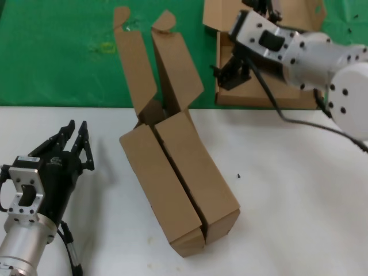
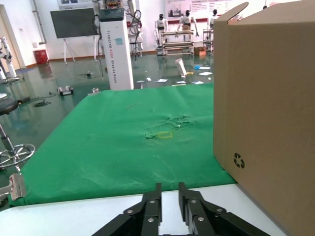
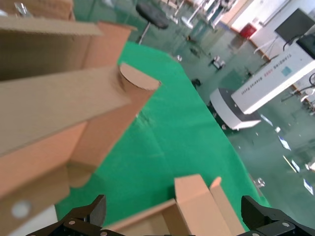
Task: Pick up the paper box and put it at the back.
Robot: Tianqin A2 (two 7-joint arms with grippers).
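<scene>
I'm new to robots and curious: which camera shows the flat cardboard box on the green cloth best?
The head view: the paper box lies on the green cloth under the right gripper. The right wrist view shows only its flaps; the left wrist view doesn't show it.

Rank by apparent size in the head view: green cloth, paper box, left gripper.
1. green cloth
2. paper box, partly hidden by the right arm
3. left gripper

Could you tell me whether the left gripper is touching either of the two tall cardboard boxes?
No, the left gripper rests apart from the two tall boxes, with bare white table between them.
</scene>
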